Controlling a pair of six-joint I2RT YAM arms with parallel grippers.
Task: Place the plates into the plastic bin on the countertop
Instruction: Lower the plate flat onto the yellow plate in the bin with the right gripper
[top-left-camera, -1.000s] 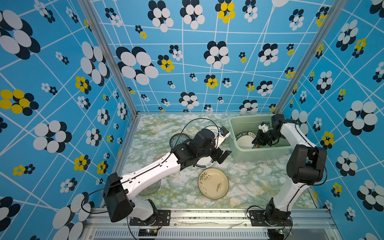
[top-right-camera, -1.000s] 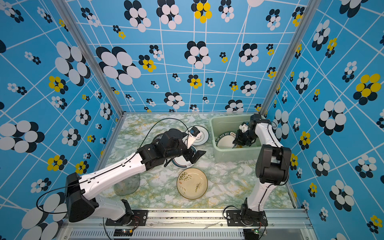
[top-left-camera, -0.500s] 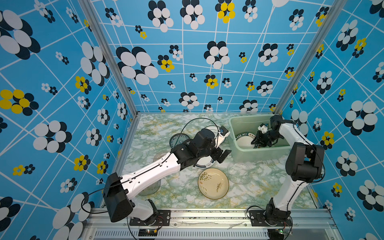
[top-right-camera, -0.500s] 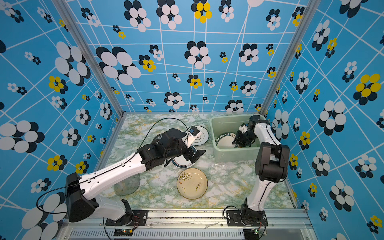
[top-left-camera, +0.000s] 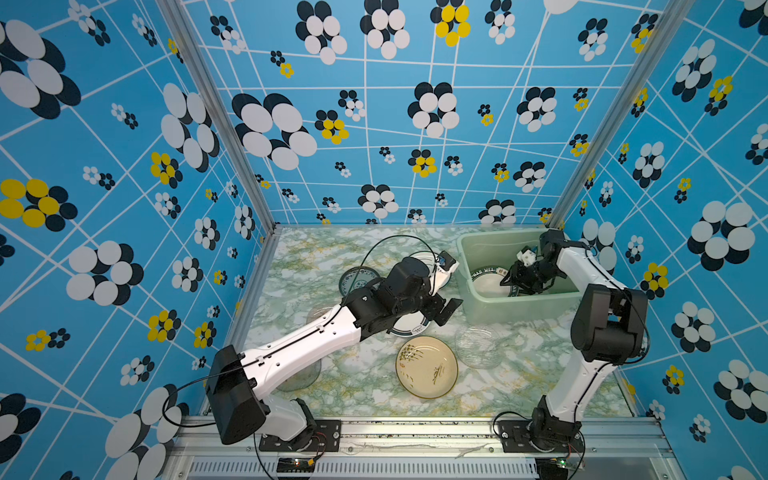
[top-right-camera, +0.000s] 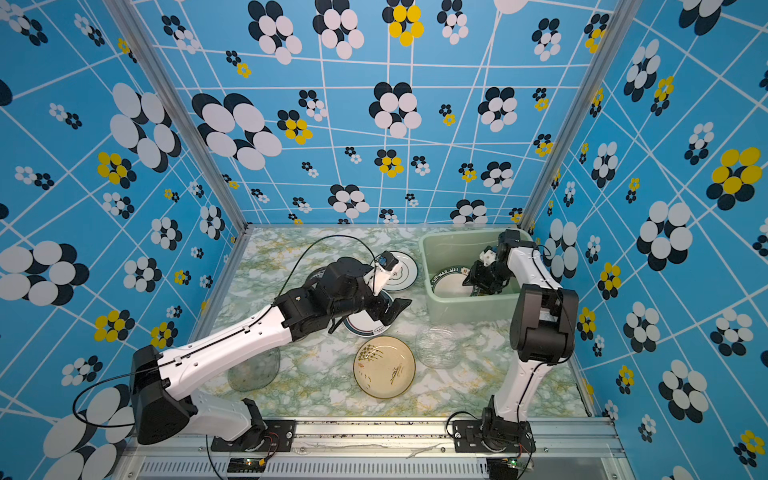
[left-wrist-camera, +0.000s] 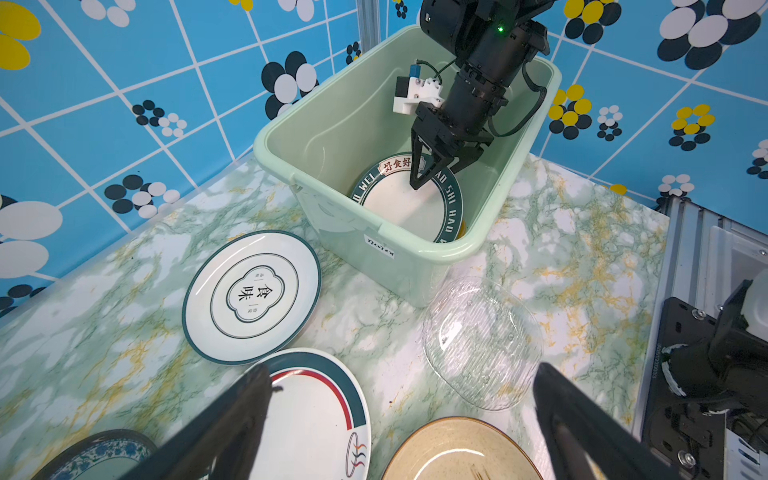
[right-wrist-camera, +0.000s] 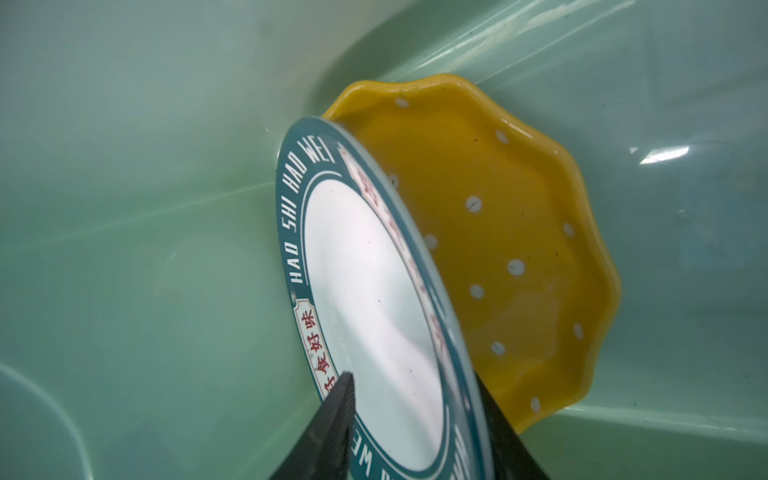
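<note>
The mint-green plastic bin (top-left-camera: 519, 309) (top-right-camera: 469, 309) (left-wrist-camera: 274, 137) stands at the countertop's (top-left-camera: 365, 386) back right. Inside it a white plate with a lettered green rim (left-wrist-camera: 407, 203) (right-wrist-camera: 365, 270) leans on a yellow dotted plate (right-wrist-camera: 498, 208). My right gripper (top-left-camera: 509, 282) (left-wrist-camera: 428, 174) (right-wrist-camera: 415, 399) reaches into the bin, open, its fingers straddling the lettered plate's rim with a gap. My left gripper (top-left-camera: 432, 307) (left-wrist-camera: 399, 374) hangs wide open and empty above a white plate with a green and red arc (top-right-camera: 365, 326) (left-wrist-camera: 316, 415).
On the countertop lie a beige plate (top-left-camera: 427, 368), a clear glass plate (top-left-camera: 478, 347) by the bin, another glass plate (top-right-camera: 253, 370) under the left arm, a blue-patterned plate (top-left-camera: 357, 278) and a green-rimmed emblem plate (left-wrist-camera: 251, 297). Blue flowered walls close three sides.
The right gripper's jaws have parted from the lettered plate, which has settled lower in the bin. The left arm has barely moved.
</note>
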